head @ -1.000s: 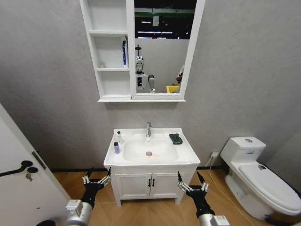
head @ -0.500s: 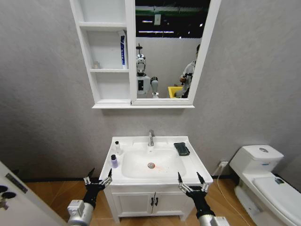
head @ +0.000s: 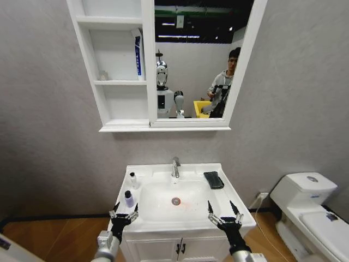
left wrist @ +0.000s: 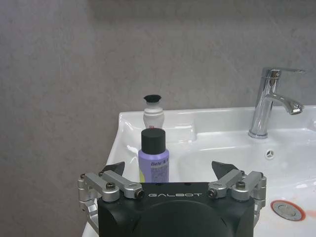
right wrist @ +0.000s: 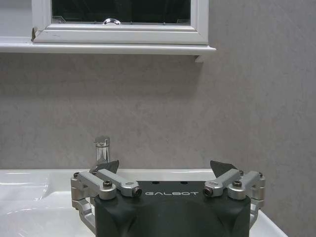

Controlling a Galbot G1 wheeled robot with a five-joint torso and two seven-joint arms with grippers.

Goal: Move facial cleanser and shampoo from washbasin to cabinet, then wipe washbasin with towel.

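The washbasin [head: 240, 216] stands straight ahead, with a chrome faucet [head: 175, 167]. Two small bottles sit on its left rim: a purple one with a black cap [head: 128, 198] [left wrist: 153, 158] and, behind it, a white one with a black cap [head: 132, 179] [left wrist: 152, 116]. I cannot tell which is the cleanser and which the shampoo. The dark towel [head: 214, 179] lies folded on the right rim. Above hangs the cabinet [head: 117, 103] with open shelves. My left gripper [head: 125, 206] [left wrist: 169, 167] is open just before the purple bottle. The right gripper [head: 220, 205] [right wrist: 167, 167] is open at the basin's front right.
A blue-and-white tube [head: 137, 54] and a small clear item [head: 102, 75] stand on the cabinet's middle shelf. The mirror [head: 196, 60] adjoins the shelves. A white toilet [head: 311, 204] stands at the right. The grey wall is close behind the basin.
The camera has come closer to the washbasin, and the door at the left has almost left the picture. Both open grippers now sit at the basin's front edge. The bottles and towel lie unmoved.
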